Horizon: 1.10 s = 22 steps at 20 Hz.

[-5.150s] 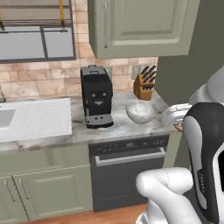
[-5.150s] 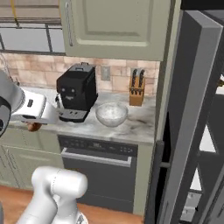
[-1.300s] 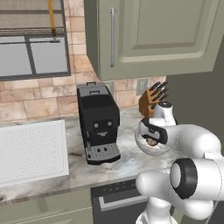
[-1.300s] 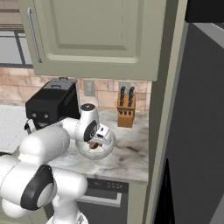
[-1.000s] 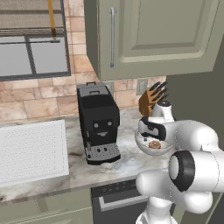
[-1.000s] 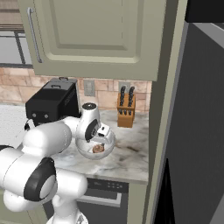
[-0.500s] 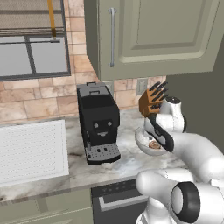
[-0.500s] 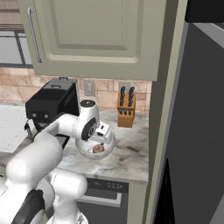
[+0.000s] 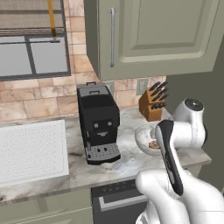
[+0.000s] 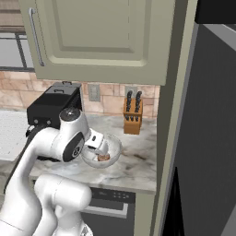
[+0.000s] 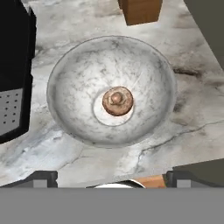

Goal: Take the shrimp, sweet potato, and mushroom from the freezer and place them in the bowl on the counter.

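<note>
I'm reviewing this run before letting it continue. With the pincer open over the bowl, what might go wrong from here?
1. The round brown mushroom lies alone in the mottled whitish-grey bowl; two foods are still missing, so stopping now would leave the task unfinished.
2. The open pincer hangs low over the bowl's rim, so pulling away sideways may nudge it.
3. The black coffee machine and wooden knife block flank the bowl, so a wide swing may clip them.

The bowl [image 11: 111,89] sits on the counter [image 11: 192,109] — mushroom [image 11: 117,101] in its middle, coffee machine [image 9: 98,122] left, knife block [image 9: 152,103] behind.
</note>
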Motion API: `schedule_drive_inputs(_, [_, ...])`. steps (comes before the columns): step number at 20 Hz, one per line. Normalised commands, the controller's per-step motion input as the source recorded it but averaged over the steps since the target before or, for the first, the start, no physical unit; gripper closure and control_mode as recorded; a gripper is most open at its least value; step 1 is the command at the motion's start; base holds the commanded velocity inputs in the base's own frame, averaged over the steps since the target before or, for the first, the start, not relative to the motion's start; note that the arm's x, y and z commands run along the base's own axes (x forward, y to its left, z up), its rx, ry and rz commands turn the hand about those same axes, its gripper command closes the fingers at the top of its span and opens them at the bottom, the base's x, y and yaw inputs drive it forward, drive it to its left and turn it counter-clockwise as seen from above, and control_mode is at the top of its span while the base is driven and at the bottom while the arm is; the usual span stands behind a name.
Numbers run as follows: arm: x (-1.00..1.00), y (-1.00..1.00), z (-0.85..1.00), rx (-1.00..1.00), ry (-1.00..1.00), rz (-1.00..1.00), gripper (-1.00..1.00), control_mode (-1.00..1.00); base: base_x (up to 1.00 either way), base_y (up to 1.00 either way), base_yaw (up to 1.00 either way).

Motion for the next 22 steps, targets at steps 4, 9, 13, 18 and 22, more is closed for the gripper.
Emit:
schedule_drive_inputs(4, [-0.43,0.40,0.90,-0.02,-0.06,0.00,-1.00,-1.00,0.00,0.00,0.00])
schedule_drive_inputs(9, [-0.28,0.42,0.89,-0.02,0.02,0.00,-1.00,-1.00,0.00,0.00,0.00])
schedule_drive_inputs(13, [-0.66,0.27,0.28,-0.03,0.02,0.03,-1.00,-1.00,0.00,0.00,0.00])
schedule_drive_inputs(18, [-0.80,0.06,0.02,0.00,0.02,0.08,-1.00,-1.00,0.00,0.00,0.00])
schedule_drive_inputs(22, [-0.69,-0.01,0.00,0.00,-0.01,0.08,-1.00,-1.00,0.00,0.00,0.00])
